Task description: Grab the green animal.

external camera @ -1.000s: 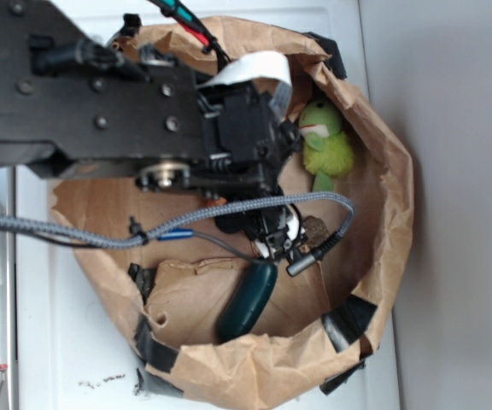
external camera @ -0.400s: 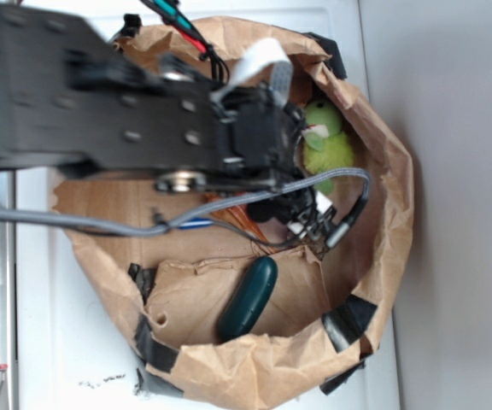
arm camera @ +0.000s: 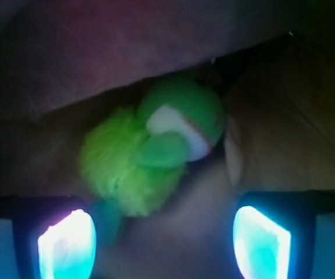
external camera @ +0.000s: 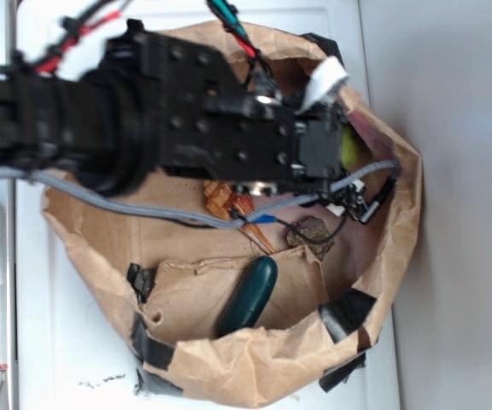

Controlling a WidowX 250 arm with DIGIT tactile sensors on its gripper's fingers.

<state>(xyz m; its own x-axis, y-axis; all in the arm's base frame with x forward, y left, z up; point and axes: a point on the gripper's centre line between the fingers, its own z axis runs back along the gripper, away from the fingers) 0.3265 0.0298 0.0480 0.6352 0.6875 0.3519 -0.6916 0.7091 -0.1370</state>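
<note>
Against brown paper, the green animal looks fuzzy, pale-faced.

the black arm reaches rightward, its gripper spread wide (fingertips glowing).

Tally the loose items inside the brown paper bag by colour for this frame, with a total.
Lime green: 1, the green animal, mostly hidden behind the arm in the exterior view
Dark green: 1, the smooth oblong object
Brown: 1, a small lump, kind unclear
Orange: 1, kind unclear
Total: 4

No readable text, labels or numbers anywhere.
</note>
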